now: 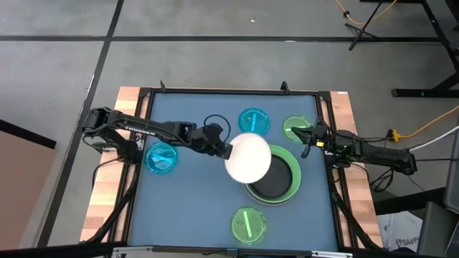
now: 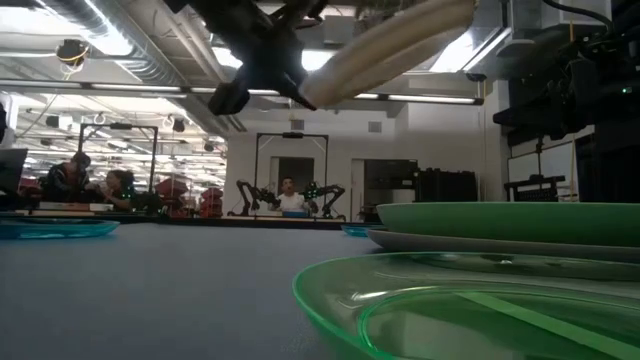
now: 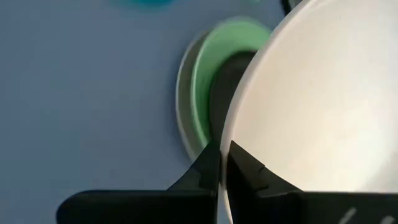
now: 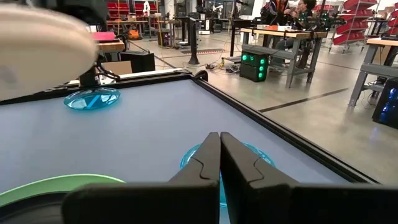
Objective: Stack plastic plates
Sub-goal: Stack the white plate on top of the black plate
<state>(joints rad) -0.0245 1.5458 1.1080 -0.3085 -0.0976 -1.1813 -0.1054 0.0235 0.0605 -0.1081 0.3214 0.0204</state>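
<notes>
The green small plate [image 2: 470, 310] nearest the low camera is cut off at the picture's edge. Behind it the stack shows the light green plate [image 1: 292, 192] on grey, with the black plate [image 1: 276, 180], seen only from above, half hidden under the white plate [image 1: 249, 157]. The left gripper [image 1: 229, 150] pinches the white plate's rim and holds it raised above the stack. The right gripper [image 1: 305, 146], fingers together and holding nothing, hangs near the table's right edge, beside another green small plate [image 1: 294, 127].
</notes>
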